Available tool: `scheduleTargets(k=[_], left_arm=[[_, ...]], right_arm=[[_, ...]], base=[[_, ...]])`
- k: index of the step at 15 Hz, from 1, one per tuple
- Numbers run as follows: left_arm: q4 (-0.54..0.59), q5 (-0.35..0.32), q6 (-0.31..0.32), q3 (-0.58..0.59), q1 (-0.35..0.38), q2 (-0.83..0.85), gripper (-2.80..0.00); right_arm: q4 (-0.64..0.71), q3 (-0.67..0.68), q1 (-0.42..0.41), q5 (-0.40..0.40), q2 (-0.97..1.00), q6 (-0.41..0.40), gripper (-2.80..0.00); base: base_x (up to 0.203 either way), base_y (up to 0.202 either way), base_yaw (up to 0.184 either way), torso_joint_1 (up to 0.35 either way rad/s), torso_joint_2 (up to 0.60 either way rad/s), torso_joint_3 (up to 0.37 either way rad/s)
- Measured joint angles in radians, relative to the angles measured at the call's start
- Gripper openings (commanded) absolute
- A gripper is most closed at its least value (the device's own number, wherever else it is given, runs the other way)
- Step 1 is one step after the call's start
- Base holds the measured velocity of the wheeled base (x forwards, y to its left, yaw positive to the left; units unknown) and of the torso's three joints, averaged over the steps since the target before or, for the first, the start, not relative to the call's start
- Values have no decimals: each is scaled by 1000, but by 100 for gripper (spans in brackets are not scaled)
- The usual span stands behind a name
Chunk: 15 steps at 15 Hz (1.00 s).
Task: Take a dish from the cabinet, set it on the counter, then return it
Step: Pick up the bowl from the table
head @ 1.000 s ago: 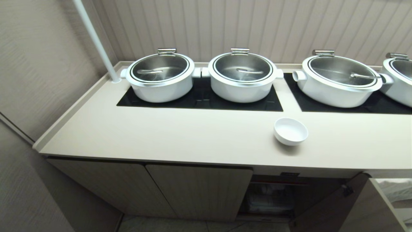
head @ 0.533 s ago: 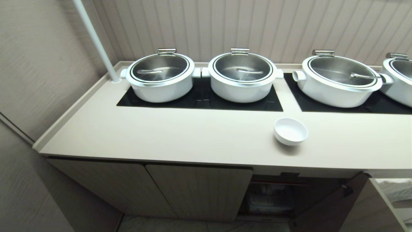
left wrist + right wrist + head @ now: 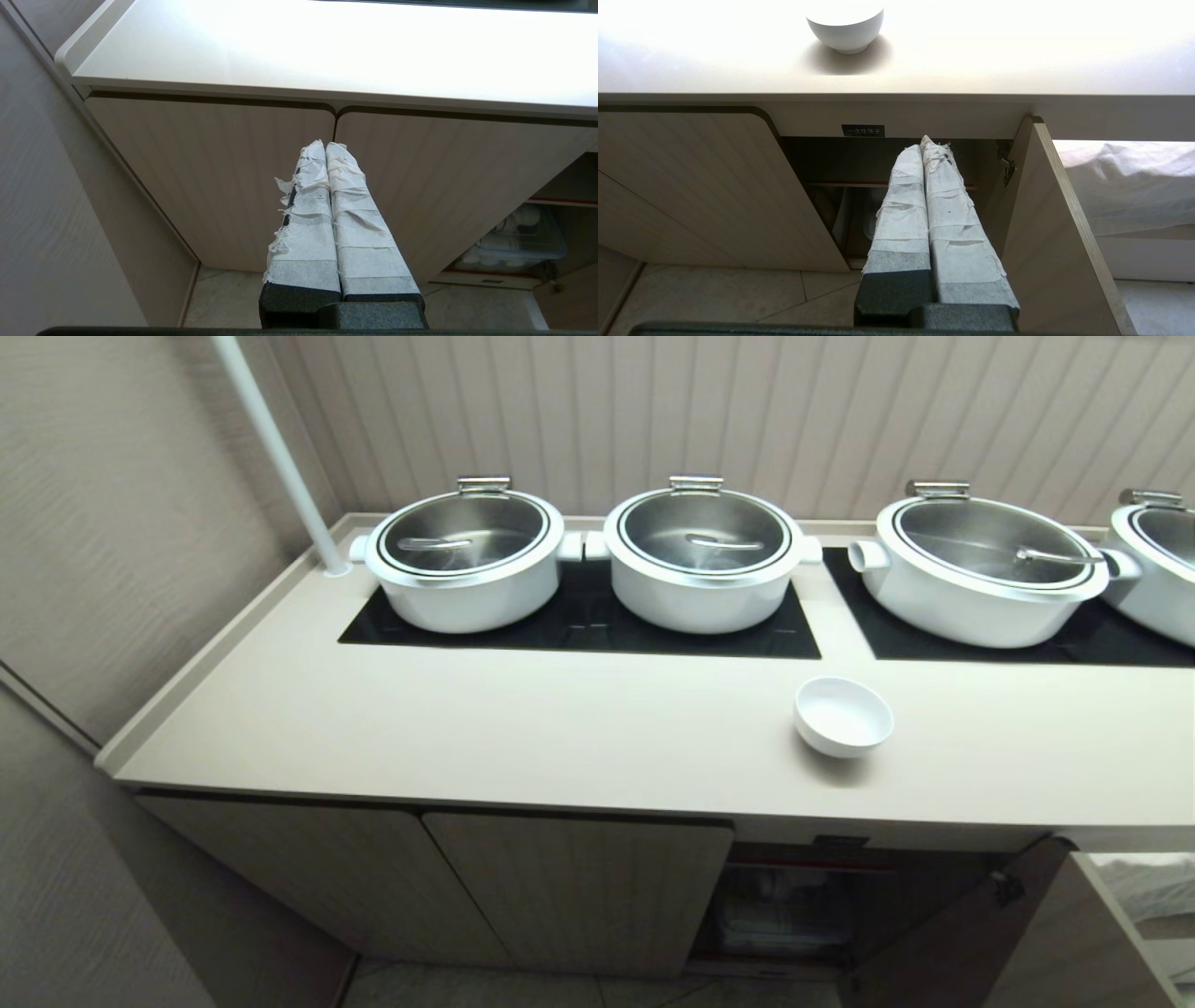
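Right tool (image 3: 927,144): tape-wrapped fingers pressed together, nothing between them, hanging low in front of the open compartment
Left tool (image 3: 326,147): fingers also pressed together and empty, parked before the two closed ribbed doors
Dish: small plain white round ceramic bowl (image 3: 843,716) sits upright on the long smooth beige surface (image 3: 523,728), near its front edge, just in front of the black glass panels (image 3: 579,621)
Cabinet: beige ribbed-door cabinet (image 3: 691,186) below, right-hand door (image 3: 1045,224) swung open, red-edged shelf and black label (image 3: 863,130) showing
Key relation: bowl lies above and a touch to the left of the right tool, straight over the open compartment; right arm clearly the nearer one
Bowl shape: round, so no long axis to line up with
Call: set-down looks done, return leg not yet begun
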Motion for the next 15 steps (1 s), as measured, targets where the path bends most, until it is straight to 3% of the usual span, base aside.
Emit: scheduleTargets(k=[15], left_arm=[[0,0,0,0,0,0,-280]], right_arm=[[-46,-1,-6,-34,106,4,-280]], base=[[0,0,0,0,0,0]])
